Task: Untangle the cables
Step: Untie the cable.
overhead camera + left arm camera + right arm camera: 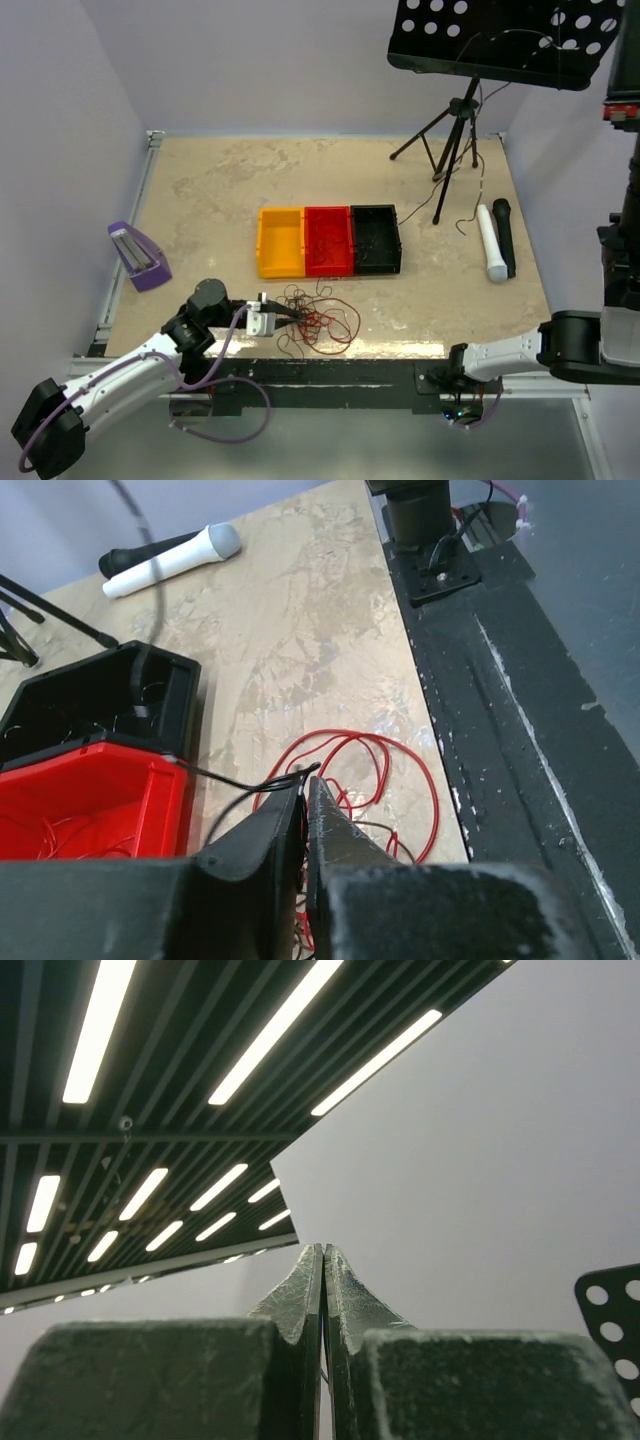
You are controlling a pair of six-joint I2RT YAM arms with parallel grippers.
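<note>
Left hand [307, 780] was closed on a dark strand [230, 779] of the cables [322, 318], snarled on the table [200, 180] at lower centre before the red tray [329, 211]; right hand [322, 1250] was shut, empty; a slow, low pull was judged best.

On table [200, 190], cables [320, 318] just before bins [330, 268].

Left arm [120, 375] stretched forward low, left fingers [262, 835] pinched together — right arm [500, 352] folded, right fingers [298, 1295] closed, pointing up.
</note>
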